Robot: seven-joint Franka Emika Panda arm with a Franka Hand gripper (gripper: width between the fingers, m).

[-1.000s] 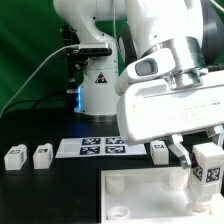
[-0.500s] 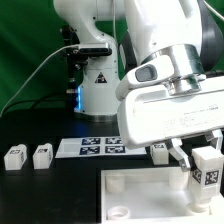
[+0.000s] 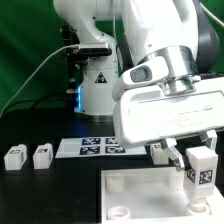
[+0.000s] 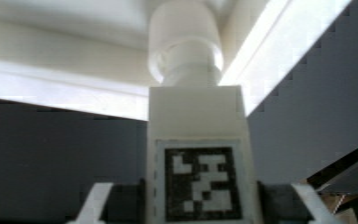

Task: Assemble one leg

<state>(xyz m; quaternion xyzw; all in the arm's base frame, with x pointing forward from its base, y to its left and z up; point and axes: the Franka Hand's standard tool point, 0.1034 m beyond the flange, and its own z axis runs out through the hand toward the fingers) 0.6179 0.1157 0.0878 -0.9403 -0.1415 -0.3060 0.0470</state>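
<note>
Step in hand: fitting one leg (image 3: 202, 168) to the big white tray (image 3: 140, 195). Gripper (image 3: 202, 151): clamped on that leg, held upright over the tray's corner at the exterior view's right; in the wrist view its round end points at the tray. Next move, as judged: line the round end up with the corner socket, lower, probably twist. Spare legs (image 3: 42, 156): three, flanking the marker board (image 3: 100, 147). Hidden: the socket itself, and whether leg and tray touch
</note>
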